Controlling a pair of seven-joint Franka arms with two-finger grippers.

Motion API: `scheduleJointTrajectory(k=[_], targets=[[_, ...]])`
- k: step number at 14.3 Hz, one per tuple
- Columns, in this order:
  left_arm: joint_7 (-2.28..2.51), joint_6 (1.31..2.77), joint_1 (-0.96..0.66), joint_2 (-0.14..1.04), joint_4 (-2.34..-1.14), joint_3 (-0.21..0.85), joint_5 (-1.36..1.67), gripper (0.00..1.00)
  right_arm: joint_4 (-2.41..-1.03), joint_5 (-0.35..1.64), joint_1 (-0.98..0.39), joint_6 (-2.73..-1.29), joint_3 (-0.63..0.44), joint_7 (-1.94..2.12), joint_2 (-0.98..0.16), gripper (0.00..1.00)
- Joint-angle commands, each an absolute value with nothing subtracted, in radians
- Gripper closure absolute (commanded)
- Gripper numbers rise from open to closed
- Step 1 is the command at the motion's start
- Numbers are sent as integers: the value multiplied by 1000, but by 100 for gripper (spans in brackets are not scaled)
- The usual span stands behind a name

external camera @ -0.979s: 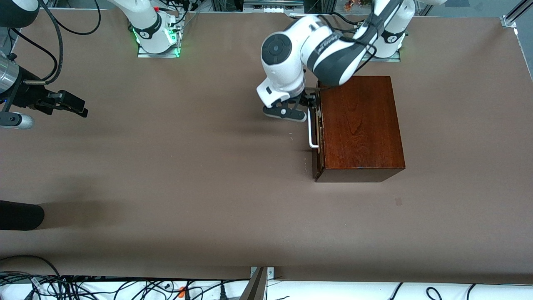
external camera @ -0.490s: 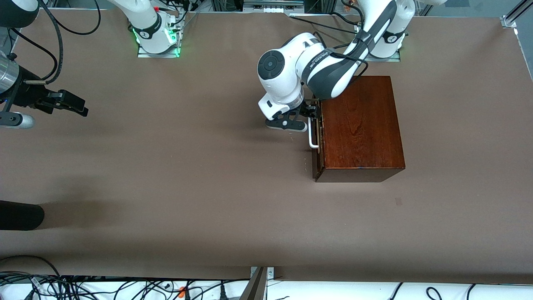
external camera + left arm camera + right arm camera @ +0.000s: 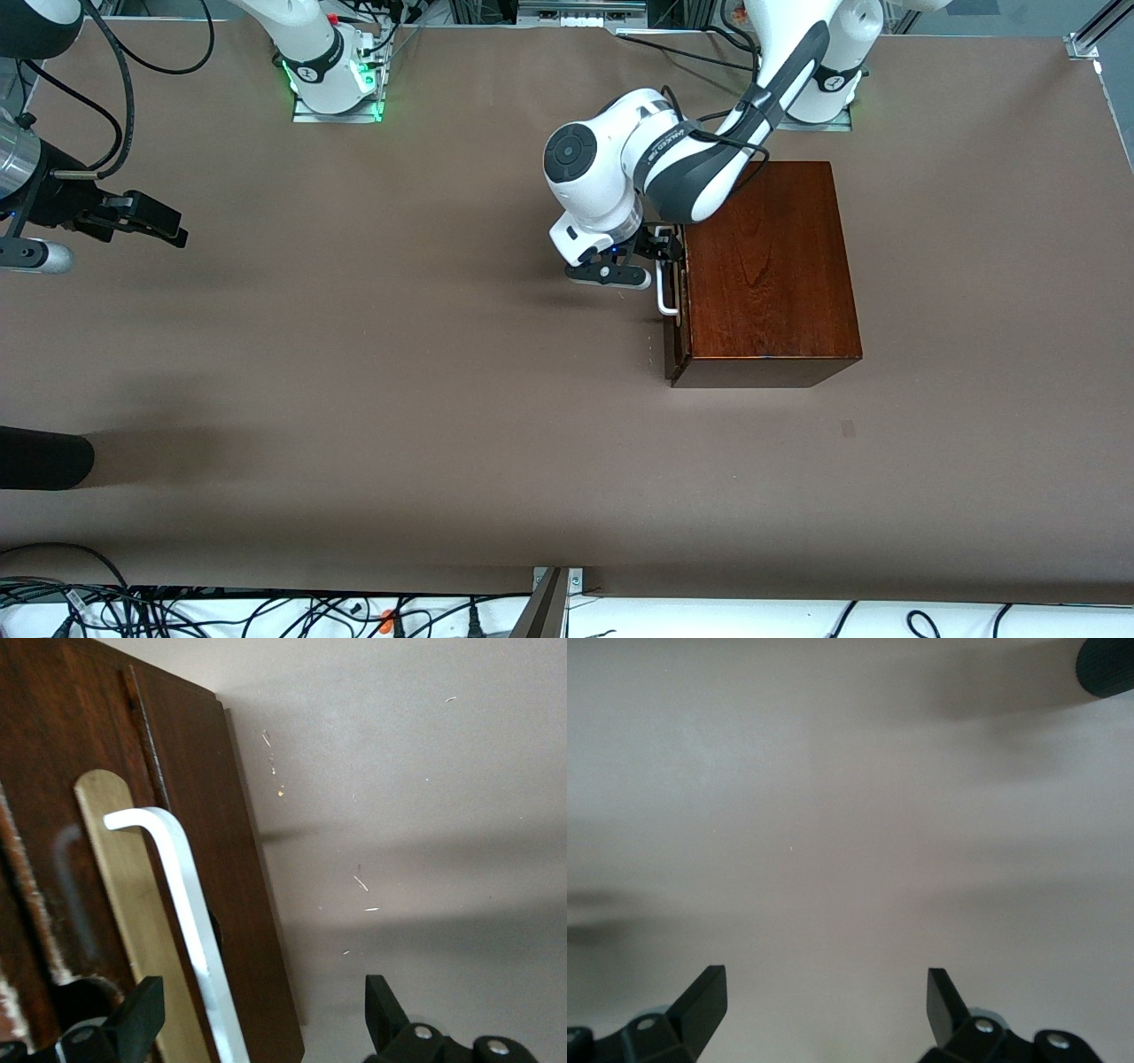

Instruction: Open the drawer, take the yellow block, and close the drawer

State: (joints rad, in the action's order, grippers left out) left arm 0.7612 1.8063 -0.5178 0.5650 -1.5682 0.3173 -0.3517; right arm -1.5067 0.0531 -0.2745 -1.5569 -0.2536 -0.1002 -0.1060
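Note:
A dark reddish-brown wooden box (image 3: 766,266) stands toward the left arm's end of the table. Its drawer (image 3: 673,328) faces the table's middle and looks shut or nearly so, with a white bar handle (image 3: 664,292) on its front. My left gripper (image 3: 666,252) is at the handle's upper end. In the left wrist view it (image 3: 261,1014) is open, and the handle (image 3: 190,930) runs between its fingers (image 3: 142,1014), close to one of them. The yellow block is hidden. My right gripper (image 3: 168,229) waits open above bare table at the right arm's end, nothing between its fingers (image 3: 700,1001).
A black rounded object (image 3: 44,456) pokes in over the table's edge at the right arm's end, nearer the camera than the right gripper; it also shows in the right wrist view (image 3: 1107,665). Cables (image 3: 177,611) lie along the near edge off the table.
The left arm has moved its gripper along the drawer front toward the front camera, closer onto the white handle. The right arm has not moved.

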Motion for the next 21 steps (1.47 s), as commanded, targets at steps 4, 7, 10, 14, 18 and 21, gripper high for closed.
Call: scheduleJointTrajectory(k=[4,7,10,14,18,21], targets=[[822,1842,-528,557,-1632,314,-428,0,-1499,54,-267,-1539,-255,-84,-106,0],[856,1870,-541,581,-1638,314,-428,0,-1499,55,-265,-1545,-261,-84,-106,0],[879,1894,-552,601,-1638,314,-428,0,-1497,55,-264,-1546,-261,-84,-106,0],[919,1965,-566,618,-1634,318,-426,0,-1499,55,-264,-1539,-261,-84,-106,0],[927,2051,-572,627,-1620,319,-391,0,-1502,55,-258,-1537,-281,-83,-106,0],[931,2129,-583,632,-1620,319,-322,0,-1502,54,-256,-1537,-282,-45,-106,0]])
